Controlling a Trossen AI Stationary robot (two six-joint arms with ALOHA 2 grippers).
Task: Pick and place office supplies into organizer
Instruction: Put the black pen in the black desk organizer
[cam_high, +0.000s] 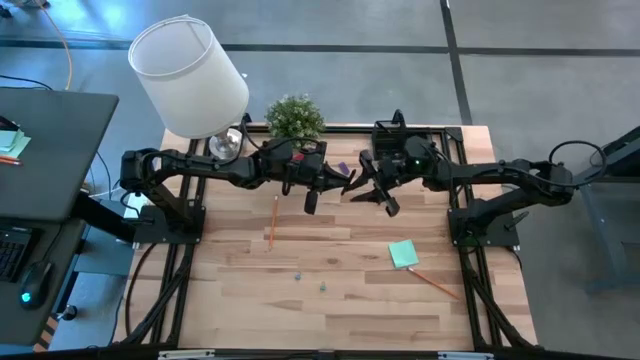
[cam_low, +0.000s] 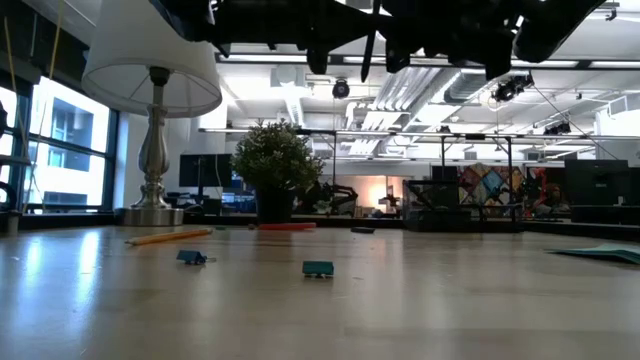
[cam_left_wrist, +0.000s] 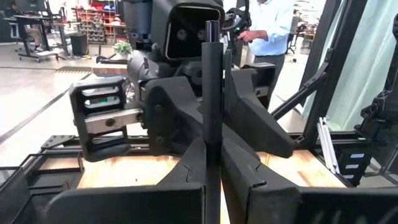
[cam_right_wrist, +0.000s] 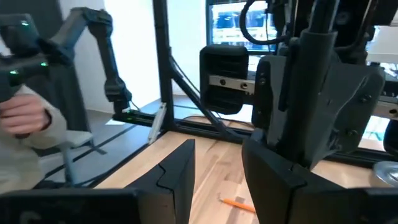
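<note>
My left gripper pinches a dark pen near the potted plant; next, hand it to my right gripper.

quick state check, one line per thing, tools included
left tool: shut on a dark pen, raised above the table
right tool: open, empty, raised, facing the left one
sticky pad: flat on the table, loose
pencil: lying on the table, left side
second pencil: lying near the sticky pad
two small clips: loose on the table
organizer: at the table's back edge, contents hidden
</note>
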